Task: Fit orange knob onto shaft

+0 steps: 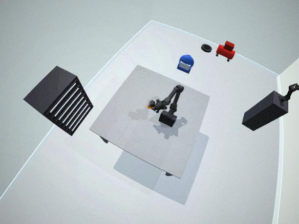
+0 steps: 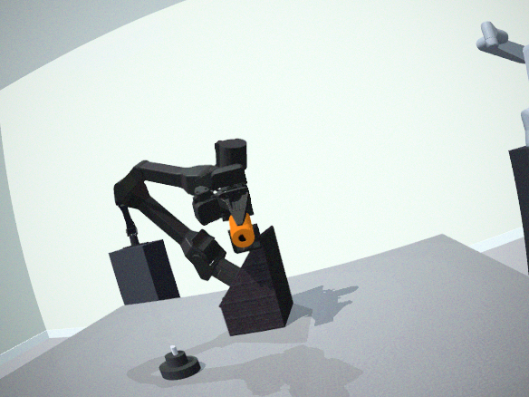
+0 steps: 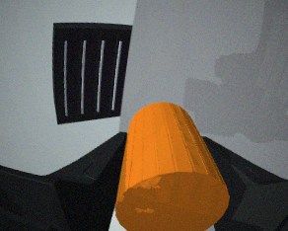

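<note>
My gripper (image 1: 151, 107) (image 2: 243, 230) (image 3: 163, 141) is shut on the orange knob (image 1: 150, 107) (image 2: 235, 227) (image 3: 163, 158), held well above the table. In the exterior view the knob is tilted, with its dark hole facing that camera; the hole's flat side is too small to tell surely. The wrist view shows the knob's side wall and plain end, not its hole. The round black pedestal (image 2: 180, 372) stands on the table with the silver shaft (image 2: 174, 350) upright on it, below and left of the knob in the exterior view. I cannot make out the pedestal in the top view.
The arm's dark base block (image 1: 167, 118) (image 2: 255, 305) stands on the grey table (image 1: 115, 128) (image 2: 385, 290), to the right of the pedestal in the exterior view. A black cabinet (image 1: 59, 94) (image 3: 92, 74) stands beyond the table's edge. A blue object (image 1: 186, 62) stands off the table.
</note>
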`<state>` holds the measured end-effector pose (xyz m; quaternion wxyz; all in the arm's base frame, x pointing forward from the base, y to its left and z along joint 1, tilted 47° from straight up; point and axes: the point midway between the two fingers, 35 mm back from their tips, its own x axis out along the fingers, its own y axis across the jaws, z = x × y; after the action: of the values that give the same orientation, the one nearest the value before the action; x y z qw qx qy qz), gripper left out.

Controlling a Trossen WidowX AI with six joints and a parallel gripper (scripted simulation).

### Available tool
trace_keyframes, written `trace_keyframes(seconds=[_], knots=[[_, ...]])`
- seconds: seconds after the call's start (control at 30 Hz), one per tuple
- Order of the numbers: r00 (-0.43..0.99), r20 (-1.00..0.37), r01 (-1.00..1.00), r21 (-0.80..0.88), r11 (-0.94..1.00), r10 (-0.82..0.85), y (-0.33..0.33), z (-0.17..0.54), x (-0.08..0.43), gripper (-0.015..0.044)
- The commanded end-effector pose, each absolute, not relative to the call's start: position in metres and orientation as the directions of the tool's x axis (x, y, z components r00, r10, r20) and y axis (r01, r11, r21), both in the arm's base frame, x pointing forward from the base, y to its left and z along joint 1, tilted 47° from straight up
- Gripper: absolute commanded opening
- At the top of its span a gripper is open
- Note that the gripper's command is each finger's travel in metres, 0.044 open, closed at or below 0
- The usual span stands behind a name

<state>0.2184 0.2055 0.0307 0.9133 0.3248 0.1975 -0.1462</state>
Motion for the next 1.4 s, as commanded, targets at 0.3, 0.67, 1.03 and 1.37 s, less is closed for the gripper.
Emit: trace_keyframes(seconds=[0.3,0.67,1.03,1.37], knots=[[0.867,-0.471,0.422,0.528,0.737,-0.160,0.202,0.027,0.220,0.0000],[0.757,-0.575,0.597,0.414,0.687,-0.312,0.190,0.013,0.229,0.0000],[0.590,-0.658,0.763,0.264,0.591,-0.469,0.178,-0.002,0.238,0.0000],[0.403,-0.699,0.876,0.110,0.469,-0.591,0.166,-0.015,0.246,0.0000]])
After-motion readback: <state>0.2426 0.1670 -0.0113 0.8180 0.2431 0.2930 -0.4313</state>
